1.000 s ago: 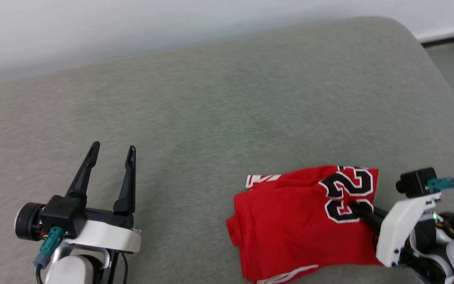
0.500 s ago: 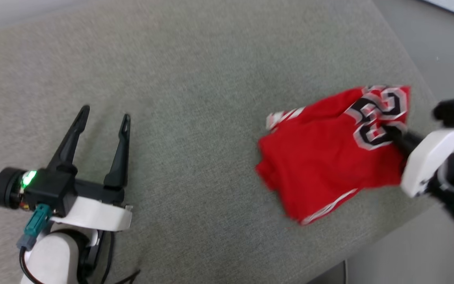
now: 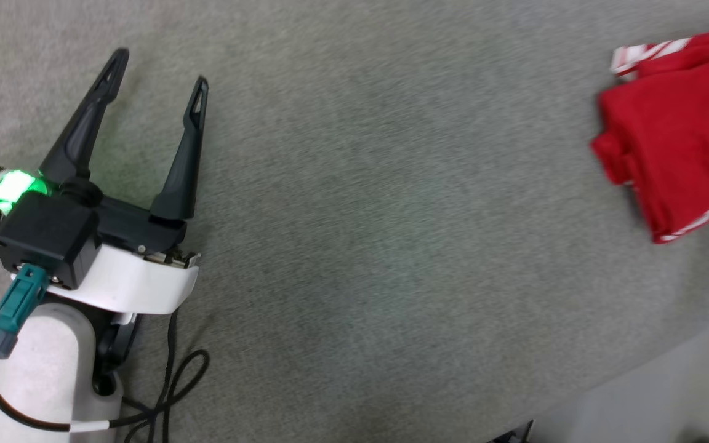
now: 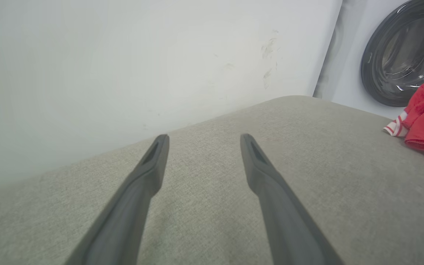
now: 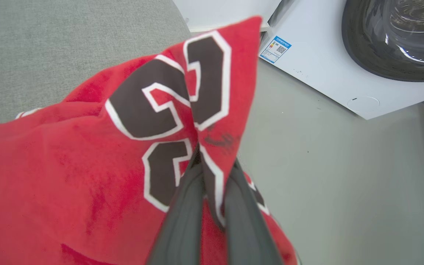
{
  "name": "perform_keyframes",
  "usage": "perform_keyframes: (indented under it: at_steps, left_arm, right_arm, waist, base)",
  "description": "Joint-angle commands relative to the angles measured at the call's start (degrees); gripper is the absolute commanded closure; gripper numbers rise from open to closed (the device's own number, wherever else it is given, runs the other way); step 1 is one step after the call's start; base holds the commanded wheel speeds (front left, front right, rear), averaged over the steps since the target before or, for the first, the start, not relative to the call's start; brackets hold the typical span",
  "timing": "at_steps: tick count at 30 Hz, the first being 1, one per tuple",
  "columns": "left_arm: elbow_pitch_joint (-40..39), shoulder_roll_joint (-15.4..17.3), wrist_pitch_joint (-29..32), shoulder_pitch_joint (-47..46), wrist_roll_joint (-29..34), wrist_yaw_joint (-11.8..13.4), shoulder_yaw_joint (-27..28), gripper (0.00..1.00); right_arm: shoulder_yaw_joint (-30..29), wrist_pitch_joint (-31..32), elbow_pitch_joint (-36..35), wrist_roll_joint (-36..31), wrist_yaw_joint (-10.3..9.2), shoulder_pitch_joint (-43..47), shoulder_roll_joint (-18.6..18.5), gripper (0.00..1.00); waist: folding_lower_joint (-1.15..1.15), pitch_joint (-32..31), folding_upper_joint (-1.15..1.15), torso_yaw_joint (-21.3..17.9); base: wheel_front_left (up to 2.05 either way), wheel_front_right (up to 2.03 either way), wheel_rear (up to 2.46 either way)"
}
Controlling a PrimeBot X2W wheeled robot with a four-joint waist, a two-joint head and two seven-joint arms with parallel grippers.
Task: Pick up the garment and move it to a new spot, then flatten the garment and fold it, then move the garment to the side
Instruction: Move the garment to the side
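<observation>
While the right gripper [image 5: 214,165] pinches the jersey [image 5: 68,165] at its numbers, nearly closed; left gripper [image 3: 159,69] spread wide, empty

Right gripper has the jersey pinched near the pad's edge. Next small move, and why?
Probably lower the right gripper a little and open it. Its jaws are shut on the garment at the numerals. The fabric looks folded and lies at the far right of the grey pad, with floor just beyond. The left gripper is open and well clear.
</observation>
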Motion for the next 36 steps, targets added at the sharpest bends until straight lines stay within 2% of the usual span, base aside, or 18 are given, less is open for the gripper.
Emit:
perform_keyframes:
  at_steps: [1, 9, 11, 12, 20, 25, 30, 36]
  left_arm:
    - [-0.5, 0.3, 0.2, -1.2, -0.1, -0.1, -0.3, 0.00]
    - [-1.4, 0.8, 0.6, -3.1, -0.7, -0.1, -1.8, 0.00]
    - [-1.0, 0.8, 0.4, -3.1, -0.8, -0.1, -2.0, 0.00]
    - [-0.7, 0.8, 0.3, -3.0, -0.8, -0.1, -2.1, 0.00]
    - [1.9, -0.2, -2.0, -1.8, -1.8, 0.8, -2.2, 0.00]
    - [4.6, -1.3, -4.2, 0.1, -2.9, 1.8, -1.8, 0.00]
    - [8.2, -2.8, -6.7, 2.9, -4.0, 3.1, -1.6, 0.00]
    - [11.7, -4.6, -8.7, 7.2, -5.6, 4.7, -1.1, 0.00]
  right_arm:
    - [-1.2, 0.1, 1.5, -0.7, -0.10, -1.3, -0.1, 1.00]
    - [-8.8, -2.9, 8.5, -7.8, -0.10, -4.2, 1.0, 1.00]
    - [-10.2, -4.0, 10.4, -9.2, -0.09, -4.8, 1.6, 0.50]
    - [-10.8, -4.8, 11.1, -10.1, -0.09, -5.1, 1.8, 0.00]
    - [-15.9, -13.3, 15.5, -17.0, -0.09, -6.1, 3.1, 0.00]
    - [-18.8, -19.6, 16.5, -18.4, -0.09, -4.9, 3.0, 0.00]
    - [-18.0, -24.7, 14.8, -17.8, -0.09, -2.1, 4.7, 0.00]
    - [-16.7, -27.6, 10.9, -17.4, -0.08, 3.7, 8.0, 0.00]
  waist:
    - [-0.01, 2.8, 0.00, 2.1]
    - [-0.01, 6.2, 0.00, 3.8]
    - [-0.01, 6.4, 0.00, 3.9]
    - [-0.01, 6.4, 0.00, 4.0]
    - [-0.01, 3.2, 0.00, 4.9]
    - [-0.01, -0.8, 0.00, 6.4]
    - [-0.01, -6.2, 0.00, 8.0]
    - [-0.01, -12.3, 0.00, 10.1]
  base:
    - [0.00, 0.00, 0.00]
    - [0.00, 0.00, 0.00]
    - [0.00, 0.00, 0.00]
    - [0.00, 0.00, 0.00]
    - [0.00, 0.00, 0.00]
    - [0.00, 0.00, 0.00]
    - [0.00, 0.00, 0.00]
    - [0.00, 0.00, 0.00]
